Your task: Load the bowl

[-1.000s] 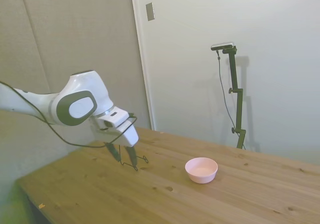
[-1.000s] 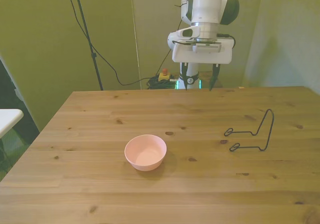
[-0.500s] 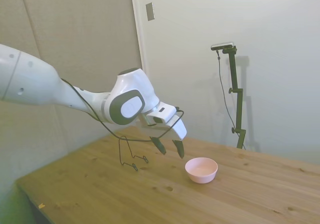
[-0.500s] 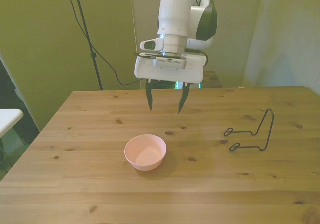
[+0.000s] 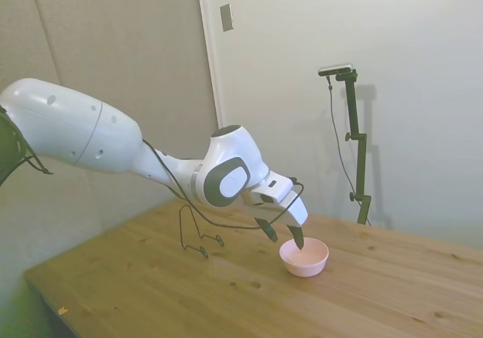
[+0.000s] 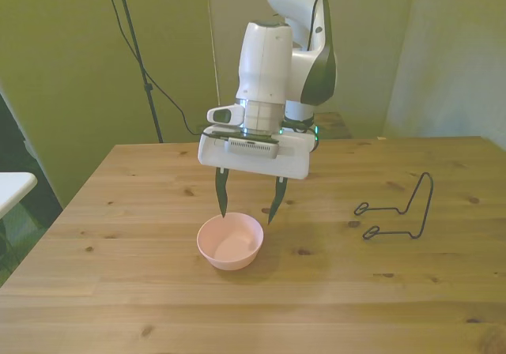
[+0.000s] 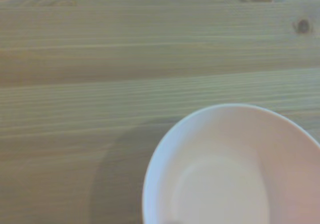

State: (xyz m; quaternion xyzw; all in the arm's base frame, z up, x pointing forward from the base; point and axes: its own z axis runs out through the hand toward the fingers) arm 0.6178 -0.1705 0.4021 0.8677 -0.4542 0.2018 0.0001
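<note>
Pale pink bowl (image 6: 230, 242) upright on the wooden counter (image 6: 118, 291), gripper (image 6: 247, 205) just above its far rim, jaws spread wide, holding nothing, wire rack (image 6: 399, 209) well apart.

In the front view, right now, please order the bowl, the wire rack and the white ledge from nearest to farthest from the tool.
1. Bowl: directly below the open tool.
2. Wire rack: on the table toward the front view's right.
3. White ledge: off the table at the front view's left edge.
</note>
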